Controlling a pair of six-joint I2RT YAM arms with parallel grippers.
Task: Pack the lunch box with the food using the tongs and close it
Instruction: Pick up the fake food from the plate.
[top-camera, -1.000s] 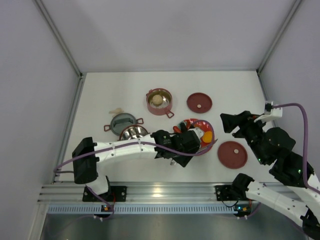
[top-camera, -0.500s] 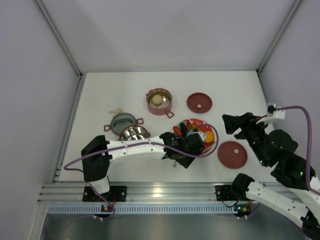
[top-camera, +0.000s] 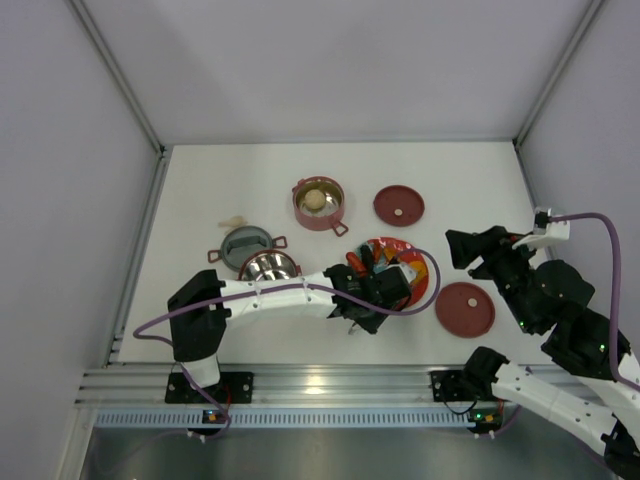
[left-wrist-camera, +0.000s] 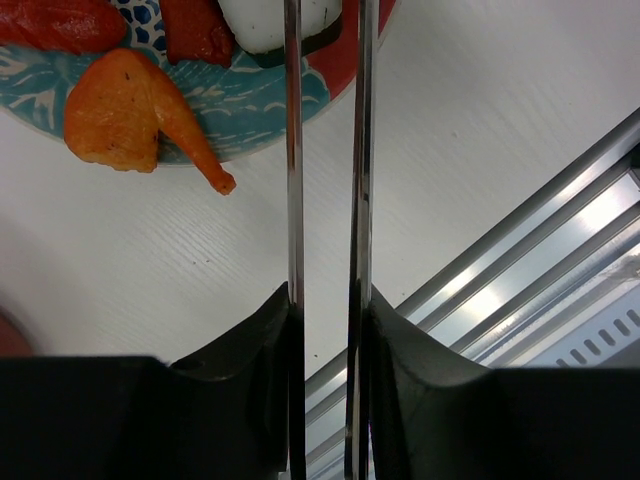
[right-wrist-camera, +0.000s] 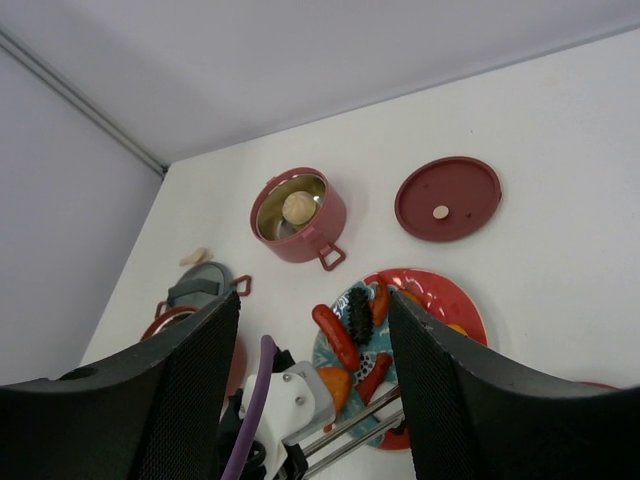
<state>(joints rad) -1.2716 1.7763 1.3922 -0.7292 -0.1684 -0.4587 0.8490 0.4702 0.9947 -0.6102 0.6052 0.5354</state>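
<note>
- Tongs (left-wrist-camera: 292, 150) sit in my left pincer (left-wrist-camera: 327, 300), whose two black fingers (left-wrist-camera: 250, 350) press on the outsides of the thin metal arms. The arms run nearly parallel with a narrow gap between them.
- Their far ends reach over the edge of the red plate (right-wrist-camera: 447, 296), above a white piece with a dark band (left-wrist-camera: 275, 20). The tips are cut off in my wrist view, so I cannot tell whether they touch it.
- On the plate beside the tongs lies an orange piece of food (left-wrist-camera: 130, 100), with a red sausage (right-wrist-camera: 335, 335) and a dark ridged piece (right-wrist-camera: 358, 315) further in.
- The lunch box is in parts. One pink pot (right-wrist-camera: 305, 243) stands far from me, left of the plate, with a pale lump (right-wrist-camera: 297, 207) inside.
- The second pot (top-camera: 268, 266) stands near left, just beside a grey dish (top-camera: 247, 243), its steel inside showing.
- Two maroon lids lie flat on the table: the far lid (top-camera: 399, 205) right of the far pot, the near lid (top-camera: 465, 308) right of the plate.
- My right pincer (right-wrist-camera: 312, 310) hangs above the table on the right, fingers spread wide, nothing between them.
</note>
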